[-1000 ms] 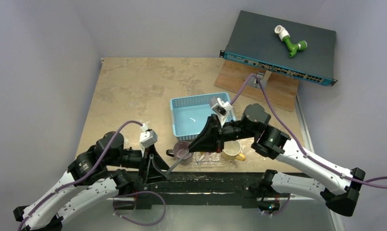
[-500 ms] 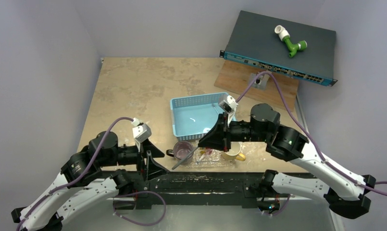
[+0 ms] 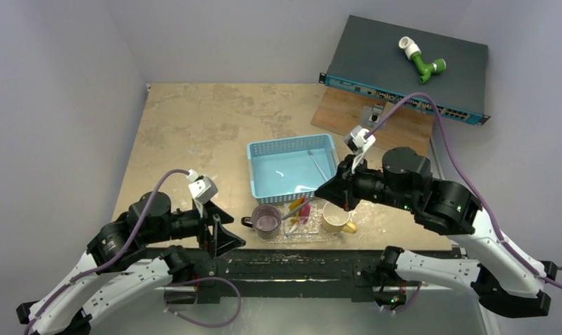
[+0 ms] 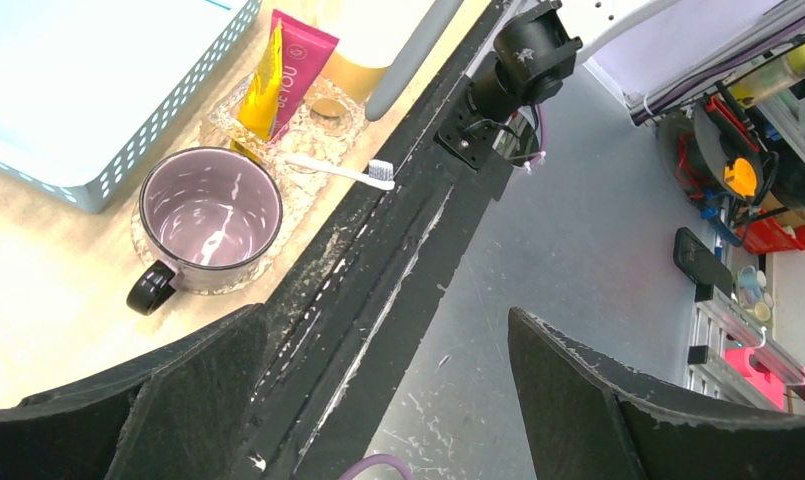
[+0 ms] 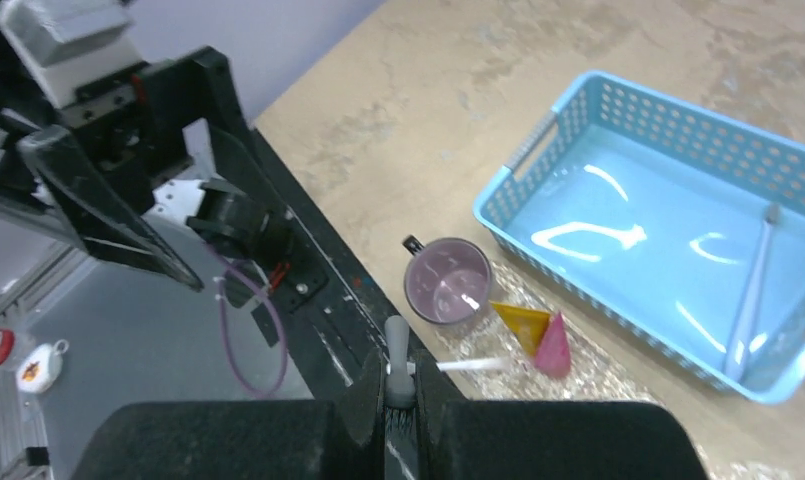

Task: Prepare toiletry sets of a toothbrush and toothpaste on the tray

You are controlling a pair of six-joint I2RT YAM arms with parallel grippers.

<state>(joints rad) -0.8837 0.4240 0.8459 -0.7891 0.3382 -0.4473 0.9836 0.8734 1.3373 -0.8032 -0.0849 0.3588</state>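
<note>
— What's just changed?

— The right gripper (image 5: 398, 385) has pulled back toward the right of the overhead frame. It was hanging over the front of the basket (image 3: 292, 142) a second ago. Its fingers are clamped on a grey toothbrush (image 5: 396, 345), which goes with it. The free end now hangs over the tray (image 4: 308, 195), where before it reached out past the purple mug (image 3: 266, 221) toward the lower left.

— And the tray itself?

— It's uncovered now, at lower centre between the purple mug and the yellow mug (image 3: 336, 220). The yellow tube (image 4: 262, 95) and pink tube (image 4: 303, 55) lie side by side on it, with one white toothbrush (image 4: 338, 172) beside them.

— So that's two tubes and one brush.

— Yes, and I'd judge the held brush is the missing partner. It isn't set down yet, so the second set is incomplete.

— Anything else different?

— A third toothbrush (image 3: 318, 164) shows in the basket's right half, which the arm hid before. The left gripper (image 4: 386, 325) has drawn slightly up and to the left. Its fingers are spread wide and hold nothing.
</note>
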